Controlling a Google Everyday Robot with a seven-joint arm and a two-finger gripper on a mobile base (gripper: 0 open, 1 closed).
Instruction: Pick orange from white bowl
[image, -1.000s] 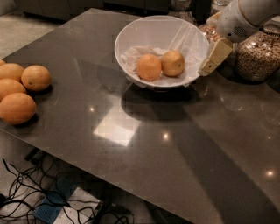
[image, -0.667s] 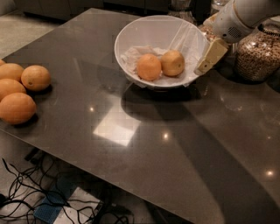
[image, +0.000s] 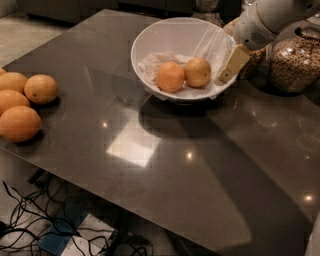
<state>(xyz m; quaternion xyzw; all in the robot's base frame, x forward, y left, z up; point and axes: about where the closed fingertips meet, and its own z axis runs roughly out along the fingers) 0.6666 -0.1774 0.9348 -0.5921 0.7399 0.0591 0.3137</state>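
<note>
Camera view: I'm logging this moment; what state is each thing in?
Large white paper-lined bowl: upright, holding two fruits.
Pale yellowish-orange round orange: inside, ungrasped.
Deeper-orange round fruit: inside, beside it.
End effector: at bowl's right rim.
Four larger oranges: clustered, table left edge.

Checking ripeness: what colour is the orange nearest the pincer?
The orange is pale yellowish-orange, camera view; pincer over the white bowl rim.

1. The one view looks down at a slant on the dark desk (image: 210, 170) from above its near edge, fairly close.
2. It faces the far side, with the white bowl (image: 165, 35) at upper centre.
3. The pincer (image: 229, 67) hangs at upper right, by the bowl's right rim.
</note>
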